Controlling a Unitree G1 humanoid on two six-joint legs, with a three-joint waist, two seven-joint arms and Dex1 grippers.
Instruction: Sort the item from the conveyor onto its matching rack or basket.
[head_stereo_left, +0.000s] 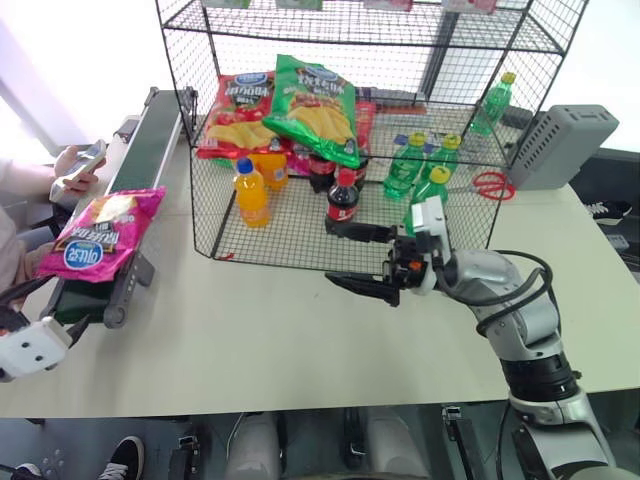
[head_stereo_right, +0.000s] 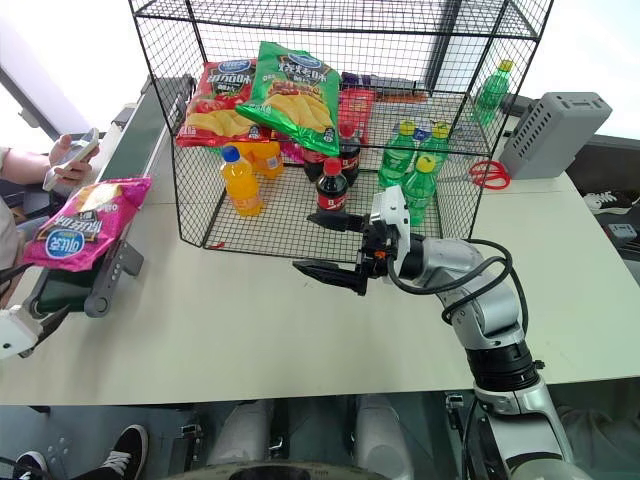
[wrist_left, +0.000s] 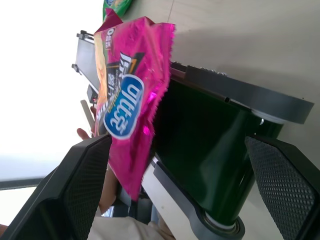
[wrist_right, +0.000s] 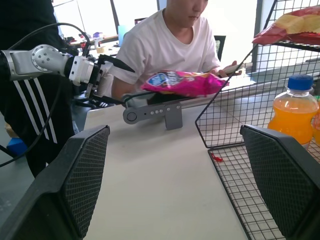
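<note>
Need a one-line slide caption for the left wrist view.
Open left pincer frames the glossy magenta-pink crisps bag lying on the dark green conveyor belt.

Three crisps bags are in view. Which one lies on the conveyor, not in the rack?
The magenta-pink bag, at the conveyor's near end; the red bag and green bag lie inside the wire rack.

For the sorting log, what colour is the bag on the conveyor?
Magenta pink crisps bag; the left wrist view shows it best.

Magenta crisps bag (head_stereo_left: 101, 237), dark green conveyor (head_stereo_left: 140, 170)
</note>
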